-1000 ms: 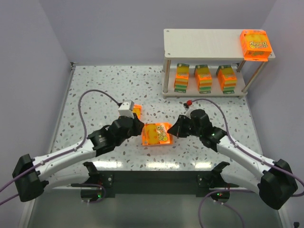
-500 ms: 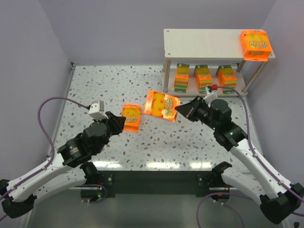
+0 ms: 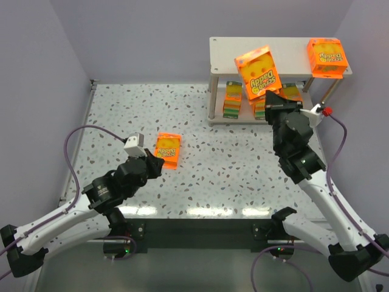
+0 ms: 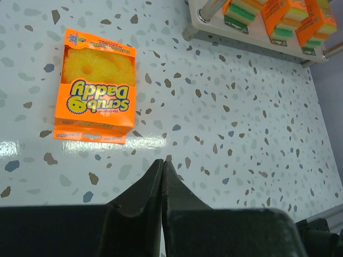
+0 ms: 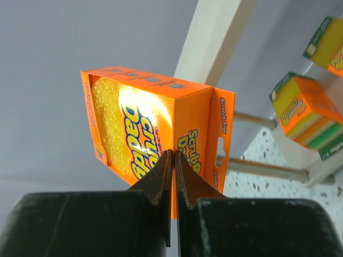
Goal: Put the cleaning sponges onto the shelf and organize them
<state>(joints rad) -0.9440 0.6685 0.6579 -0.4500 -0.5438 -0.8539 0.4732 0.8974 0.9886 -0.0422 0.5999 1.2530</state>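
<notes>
My right gripper (image 3: 273, 97) (image 5: 172, 155) is shut on the thin flap of an orange sponge pack (image 3: 257, 73) (image 5: 144, 123), held in the air in front of the shelf's top board (image 3: 255, 52). Another pack (image 3: 327, 58) lies on the right end of that board. Three packs stand on the lower tier (image 3: 233, 99), partly hidden behind the held one. One pack (image 3: 168, 149) (image 4: 96, 91) lies flat on the table. My left gripper (image 3: 159, 165) (image 4: 162, 163) is shut and empty, just short of that pack's near edge.
The shelf stands on light cylindrical legs (image 3: 213, 94) at the table's back right. Its lower board (image 4: 252, 32) and packs (image 4: 289, 16) show in the left wrist view. Lilac walls enclose the speckled table (image 3: 243, 164). Purple cables trail from both arms.
My right arm has lifted its pack from the table's middle up to the shelf's top board. My left arm let go of that same pack, drew back and shut.
</notes>
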